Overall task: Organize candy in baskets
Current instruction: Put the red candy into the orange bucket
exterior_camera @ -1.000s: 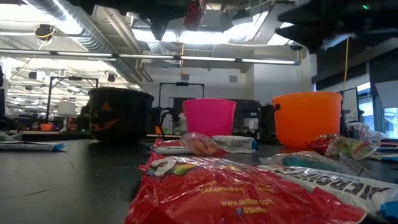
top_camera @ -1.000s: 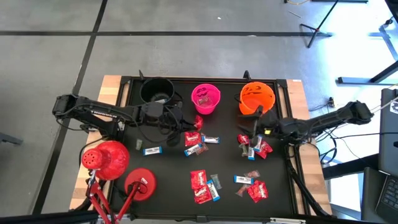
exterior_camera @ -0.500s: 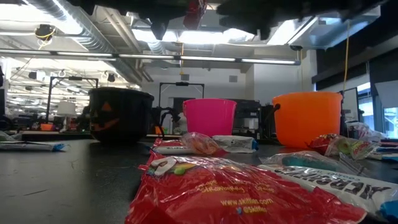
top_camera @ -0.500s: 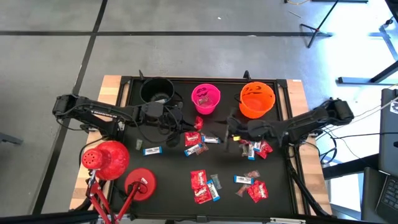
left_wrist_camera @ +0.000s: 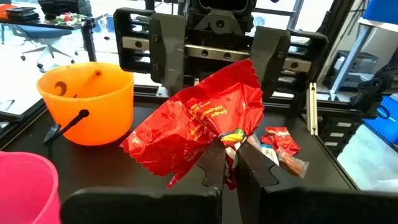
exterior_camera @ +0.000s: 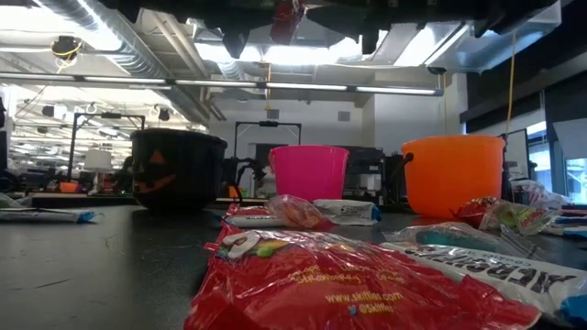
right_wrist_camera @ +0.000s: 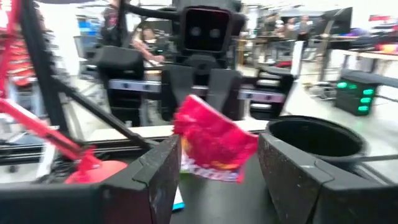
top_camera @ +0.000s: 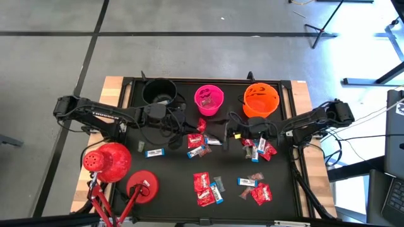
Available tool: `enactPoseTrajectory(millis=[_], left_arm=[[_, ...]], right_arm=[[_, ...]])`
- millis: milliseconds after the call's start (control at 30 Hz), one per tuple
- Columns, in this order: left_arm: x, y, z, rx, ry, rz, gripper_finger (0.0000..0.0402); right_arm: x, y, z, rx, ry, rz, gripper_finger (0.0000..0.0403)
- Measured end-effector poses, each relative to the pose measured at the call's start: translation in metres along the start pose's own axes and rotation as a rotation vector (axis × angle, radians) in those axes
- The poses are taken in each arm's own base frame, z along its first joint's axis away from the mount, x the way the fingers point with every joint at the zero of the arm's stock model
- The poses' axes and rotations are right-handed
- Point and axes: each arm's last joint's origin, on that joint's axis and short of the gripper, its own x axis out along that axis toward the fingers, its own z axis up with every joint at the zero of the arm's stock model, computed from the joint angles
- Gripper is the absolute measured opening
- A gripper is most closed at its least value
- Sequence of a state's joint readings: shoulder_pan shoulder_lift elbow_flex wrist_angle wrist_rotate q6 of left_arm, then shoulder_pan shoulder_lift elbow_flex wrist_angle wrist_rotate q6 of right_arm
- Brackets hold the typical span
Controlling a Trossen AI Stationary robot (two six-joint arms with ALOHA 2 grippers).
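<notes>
My left gripper (top_camera: 192, 123) is shut on a red wrapped candy (top_camera: 201, 125), held above the table in front of the pink bucket (top_camera: 209, 99). The candy also shows in the left wrist view (left_wrist_camera: 205, 121) and the right wrist view (right_wrist_camera: 213, 140). My right gripper (top_camera: 228, 128) is open and faces the candy from the right; its fingers (right_wrist_camera: 155, 171) stand on either side of the candy without touching it. The black bucket (top_camera: 159, 92) and the orange bucket (top_camera: 260, 101) stand in the same far row. My left gripper pinches the red candy's wrapper at its crimped near end (left_wrist_camera: 229, 148) between its two fingers. The fingers come level from the table's left. The candy sticks out beyond the fingertips toward the right gripper, lifted clear of the table.
Loose red and blue-and-white candies lie in groups at the middle (top_camera: 197, 146), the right (top_camera: 259, 149) and near the front edge (top_camera: 207, 188). One blue-and-white candy (top_camera: 154, 152) lies at the left. Two red lamp heads (top_camera: 106, 161) stand at the near left corner.
My right gripper has gone toward the table's left, from in front of the orange bucket to the red candy that my left gripper holds. It now stands open around the candy. The left gripper and the candy have kept still.
</notes>
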State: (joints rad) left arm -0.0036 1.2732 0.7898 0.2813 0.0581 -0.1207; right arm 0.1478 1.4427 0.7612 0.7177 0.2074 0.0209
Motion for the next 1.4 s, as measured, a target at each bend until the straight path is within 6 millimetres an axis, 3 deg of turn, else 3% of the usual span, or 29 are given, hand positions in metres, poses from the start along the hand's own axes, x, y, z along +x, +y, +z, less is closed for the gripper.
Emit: enactPoseTrajectory(millis=[367,600,733,1033,1200,1400], left_arm=[[0.000,-0.008,0.000,-0.002,0.010,-0.126,0.0006],[0.000,-0.016,-0.001,0.003,0.013,-0.157,0.0006],[-0.001,-0.017,0.000,0.003,0.005,-0.171,0.0006],[-0.001,-0.017,-0.001,-0.027,0.015,-0.173,0.0006],[0.000,-0.017,-0.001,-0.044,0.016,-0.166,0.0030],[-0.002,-0.016,0.000,-0.043,0.014,-0.138,0.0101]], right_arm=[[0.011,0.004,-0.014,0.014,-0.029,0.052,0.0214],[0.014,0.004,-0.012,0.021,-0.057,0.095,0.0210],[0.019,0.006,-0.004,0.013,-0.058,0.138,0.0173],[0.022,0.008,-0.001,-0.001,-0.019,0.169,0.0020],[0.023,0.008,-0.001,-0.001,-0.019,0.161,0.0023],[0.022,0.007,0.001,0.000,-0.023,0.147,0.0007]])
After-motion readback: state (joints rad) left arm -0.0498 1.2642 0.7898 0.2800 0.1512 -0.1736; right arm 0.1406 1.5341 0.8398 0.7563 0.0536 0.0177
